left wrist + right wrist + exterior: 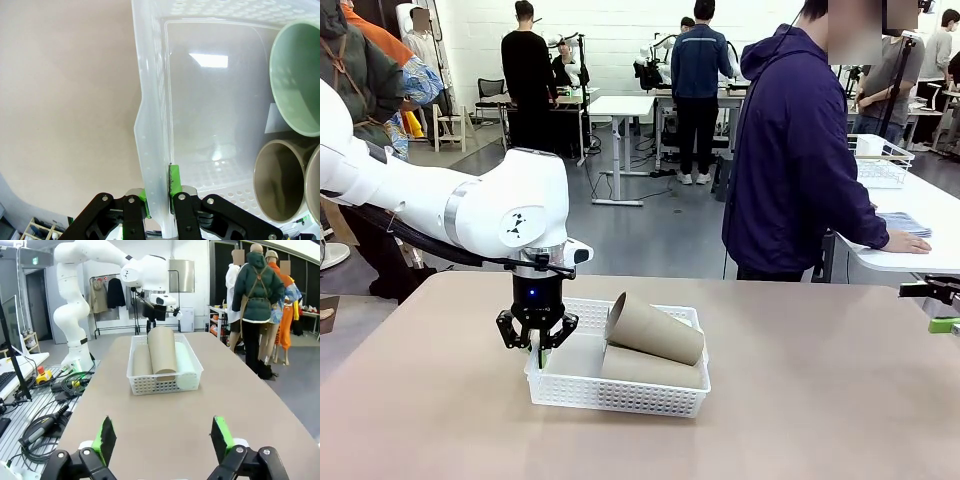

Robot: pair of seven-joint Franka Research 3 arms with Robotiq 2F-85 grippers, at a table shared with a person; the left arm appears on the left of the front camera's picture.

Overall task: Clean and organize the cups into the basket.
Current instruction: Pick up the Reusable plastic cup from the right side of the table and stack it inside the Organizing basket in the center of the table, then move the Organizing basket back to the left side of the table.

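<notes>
basket [620,395]: white plastic, latticed, translucent glossy walls | cups [655,328]: matt tan, smooth; mint one [295,80] with a soft sheen inside | bench [800,400]: matt beige, smooth | left hand [536,345]: black, green pads [145,196]

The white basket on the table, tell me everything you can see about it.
The shallow rectangular white plastic basket sits flat on the tan table, its lattice walls pierced with fine holes under a solid rim. Two tan-brown tapered cups lie inside, one stacked on the other, with a pale mint green cup beside them. The left gripper is shut on the rim of one short end, green-padded fingers pinching the wall from both sides.
</notes>
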